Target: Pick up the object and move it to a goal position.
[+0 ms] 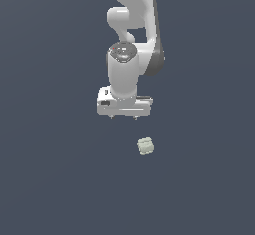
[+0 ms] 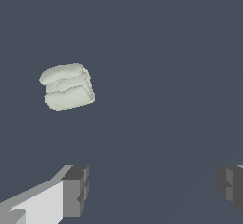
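The object [image 1: 146, 146] is a small pale greenish-white ridged lump lying on the dark grey floor, toward the exterior view's right and below the hand. It also shows in the wrist view [image 2: 67, 86], clear of the fingers. My gripper [image 1: 123, 117] hangs from the white arm, above and to the exterior view's left of the object, apart from it. In the wrist view the gripper [image 2: 154, 187] is open wide and empty, with one grey fingertip [image 2: 76, 190] at each side.
The white arm [image 1: 130, 35] rises behind the hand toward the top of the exterior view. The floor [image 1: 50, 179] is a plain dark grey surface with nothing else on it in view.
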